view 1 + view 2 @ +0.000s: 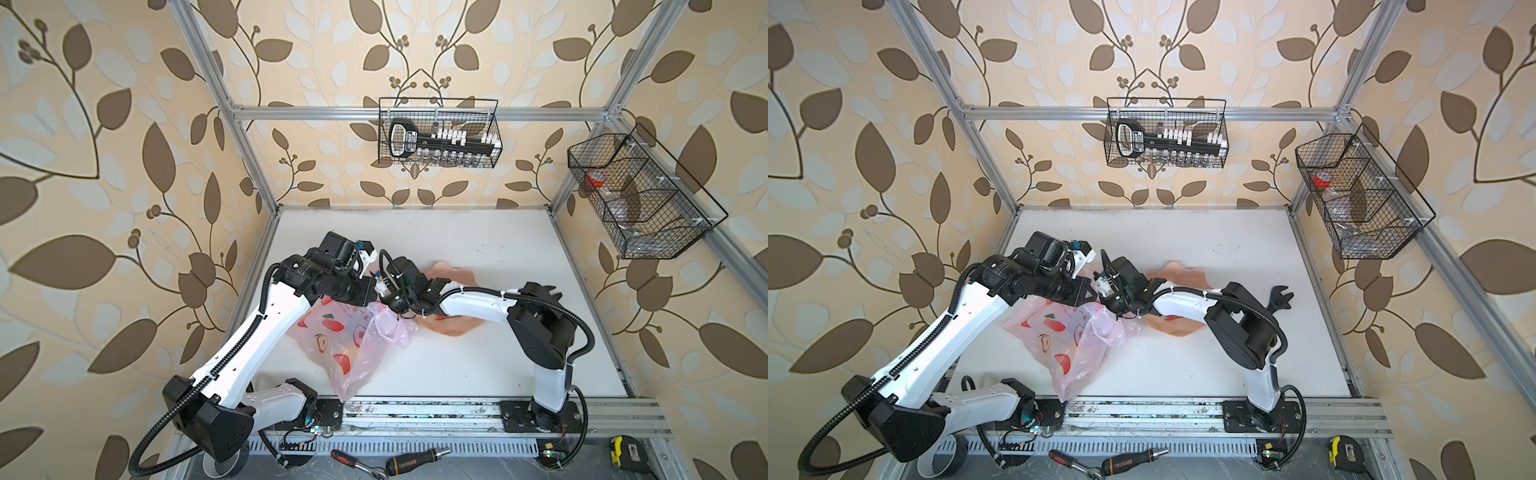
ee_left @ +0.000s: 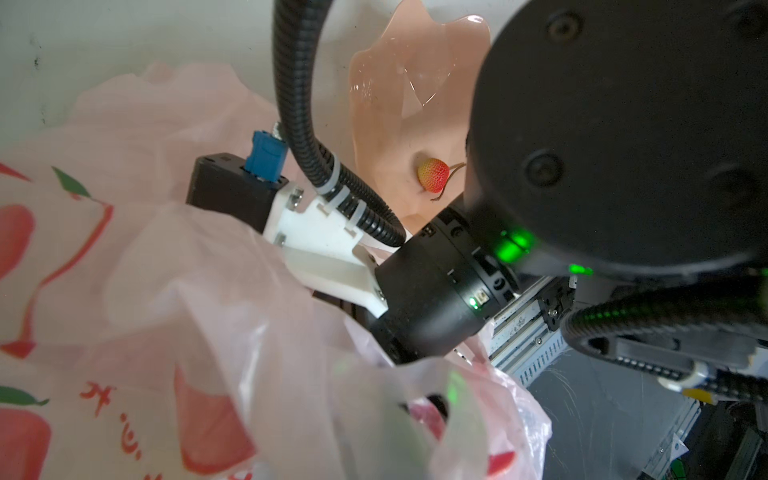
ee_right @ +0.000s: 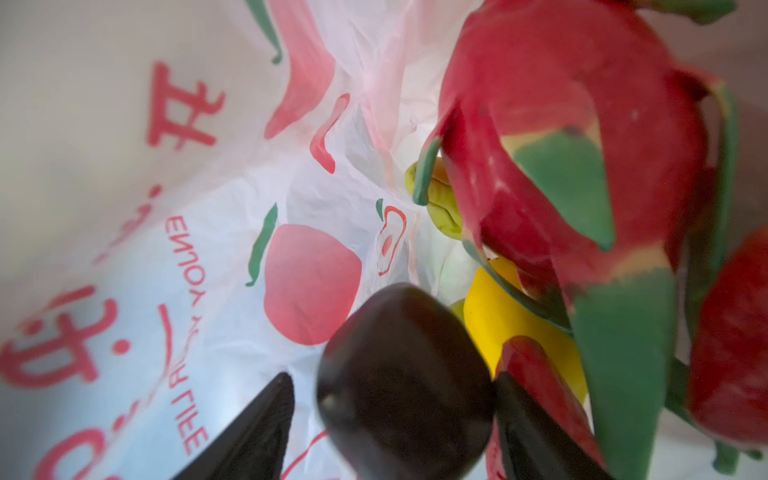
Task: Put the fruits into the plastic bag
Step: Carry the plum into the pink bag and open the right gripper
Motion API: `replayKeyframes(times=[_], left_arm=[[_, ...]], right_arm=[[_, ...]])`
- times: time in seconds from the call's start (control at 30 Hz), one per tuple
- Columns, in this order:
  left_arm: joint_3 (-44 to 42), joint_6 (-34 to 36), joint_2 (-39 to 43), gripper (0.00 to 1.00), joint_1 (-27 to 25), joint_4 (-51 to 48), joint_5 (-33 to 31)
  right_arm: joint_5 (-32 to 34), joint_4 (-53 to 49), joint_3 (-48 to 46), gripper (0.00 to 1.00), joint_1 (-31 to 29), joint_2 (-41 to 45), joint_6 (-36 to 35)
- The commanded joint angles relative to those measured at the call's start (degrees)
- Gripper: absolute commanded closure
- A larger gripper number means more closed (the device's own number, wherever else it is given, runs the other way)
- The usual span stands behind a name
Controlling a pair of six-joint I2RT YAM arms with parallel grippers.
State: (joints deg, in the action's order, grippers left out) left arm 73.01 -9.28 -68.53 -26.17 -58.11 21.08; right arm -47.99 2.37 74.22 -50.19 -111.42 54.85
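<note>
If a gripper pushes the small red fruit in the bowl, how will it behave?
The small red fruit looks small and round, so it would probably roll on the glossy bowl. Its bumpy skin may give grip.

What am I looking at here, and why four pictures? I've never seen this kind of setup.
Two robot arms, each ending in a two-finger gripper, stand at a white table. Two pictures come from two cameras overhead, nearly identical; the other two come from cameras on the arms' wrists. On the table lie a pink plastic bag and a peach bowl with one small red fruit in it. The right gripper reaches inside the bag, jaws open around a dark plum, beside a dragon fruit and a yellow fruit already there. The left gripper is shut at the bag's rim; whether it pinches the plastic is hidden.
</note>
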Motion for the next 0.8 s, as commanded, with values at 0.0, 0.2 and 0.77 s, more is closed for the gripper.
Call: replayKeyframes(times=[0.0, 0.2, 0.77], left_arm=[[1.2, 1.0, 0.9, 1.00, 0.3, -0.1, 1.1], [1.1, 1.0, 1.0, 1.00, 0.3, -0.2, 1.1], [0.9, 1.3, 1.2, 1.00, 0.3, -0.4, 1.0]], right_arm=[[-1.6, -1.3, 1.8, 0.14, 0.6, 0.4, -1.2], [-1.6, -2.5, 1.5, 0.11, 2.1, 1.2, -2.3], [5.4, -11.8, 0.6, 0.11, 9.0, 7.9, -8.2]])
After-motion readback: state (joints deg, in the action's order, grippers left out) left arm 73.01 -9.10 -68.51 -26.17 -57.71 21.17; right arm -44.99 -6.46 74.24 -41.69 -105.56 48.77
